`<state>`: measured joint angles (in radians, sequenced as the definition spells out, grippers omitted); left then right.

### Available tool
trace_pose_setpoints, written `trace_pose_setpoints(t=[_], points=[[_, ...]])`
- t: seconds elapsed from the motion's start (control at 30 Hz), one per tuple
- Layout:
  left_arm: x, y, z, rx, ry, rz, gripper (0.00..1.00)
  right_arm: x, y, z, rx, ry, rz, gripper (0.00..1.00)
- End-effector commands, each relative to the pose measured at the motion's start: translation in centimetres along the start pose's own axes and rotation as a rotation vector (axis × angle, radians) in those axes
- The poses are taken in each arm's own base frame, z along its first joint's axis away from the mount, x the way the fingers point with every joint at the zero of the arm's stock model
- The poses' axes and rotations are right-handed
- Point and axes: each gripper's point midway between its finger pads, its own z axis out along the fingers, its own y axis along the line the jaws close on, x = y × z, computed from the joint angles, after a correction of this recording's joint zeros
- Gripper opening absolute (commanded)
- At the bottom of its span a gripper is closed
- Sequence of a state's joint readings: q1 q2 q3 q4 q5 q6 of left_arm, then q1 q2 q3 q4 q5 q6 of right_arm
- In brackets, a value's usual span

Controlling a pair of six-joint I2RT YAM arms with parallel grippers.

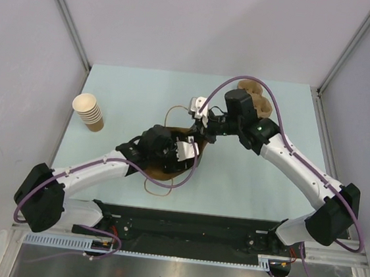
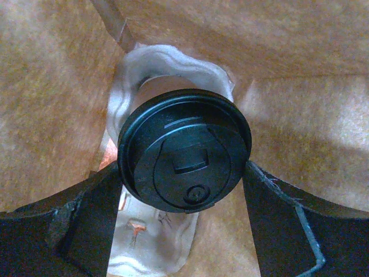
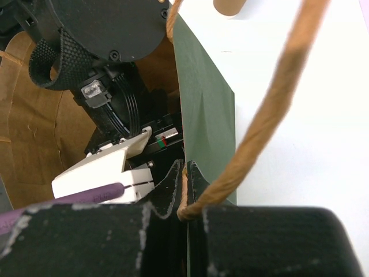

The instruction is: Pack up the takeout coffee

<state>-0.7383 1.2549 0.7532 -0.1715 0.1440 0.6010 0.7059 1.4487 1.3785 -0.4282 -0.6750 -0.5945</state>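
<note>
The takeout coffee (image 2: 184, 153), a kraft cup under a black lid, is seen between the fingers of the left claw (image 2: 181, 168), which appears to be clamped on its sides just under the lid. Brown walls of the paper bag (image 2: 52, 104) are seen on every side of this claw, so the cup is judged to be well inside the bag. Whether it is standing on the bottom cannot be told. Beyond the claw's tips, a pale moulded cup carrier is seen under the cup.

The right claw (image 3: 187, 173) is pressed together on the bag's rim and its twisted paper handle (image 3: 271, 109), and the mouth is thereby held open.

Judged left to do: the cup set down and released, the left claw drawn out, and the rim let go.

Well apart from the left claw, on its outer side, a stack of lidless paper cups (image 1: 88, 112) stands on the desk (image 1: 247, 178).
</note>
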Motion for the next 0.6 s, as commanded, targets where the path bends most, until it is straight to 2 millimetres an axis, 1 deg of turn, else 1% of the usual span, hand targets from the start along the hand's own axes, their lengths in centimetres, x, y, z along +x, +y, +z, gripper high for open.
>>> trace_pose_setpoints(t=[0.0,0.03,0.07,0.3,0.47,0.53,0.57], points=[[-0.2,0.4,-0.4,0.009,0.025,-0.064,0.44,-4.2,0.5,-1.3,-0.06,-0.156,-0.024,0.0],[-0.5,0.4,-0.5,0.015,0.02,-0.065,0.46,-4.0,0.4,-1.3,-0.061,-0.153,-0.011,0.0],[-0.6,0.5,-0.7,0.014,0.021,-0.066,0.51,-4.0,0.4,-1.4,-0.069,-0.156,-0.005,0.0],[-3.1,1.2,-1.7,0.028,-0.019,-0.083,0.66,-3.4,-0.2,-1.4,-0.076,-0.155,0.044,0.0],[-3.4,1.1,-2.0,0.048,-0.018,-0.079,0.77,-3.2,-1.0,-1.5,-0.078,-0.153,0.082,0.0],[-3.7,0.9,-2.1,0.068,-0.019,-0.078,0.8,-3.0,-1.1,-1.5,-0.088,-0.147,0.114,0.0],[-3.8,0.7,-2.2,0.082,-0.017,-0.082,0.81,-3.1,-1.4,-1.4,-0.091,-0.147,0.12,0.0]])
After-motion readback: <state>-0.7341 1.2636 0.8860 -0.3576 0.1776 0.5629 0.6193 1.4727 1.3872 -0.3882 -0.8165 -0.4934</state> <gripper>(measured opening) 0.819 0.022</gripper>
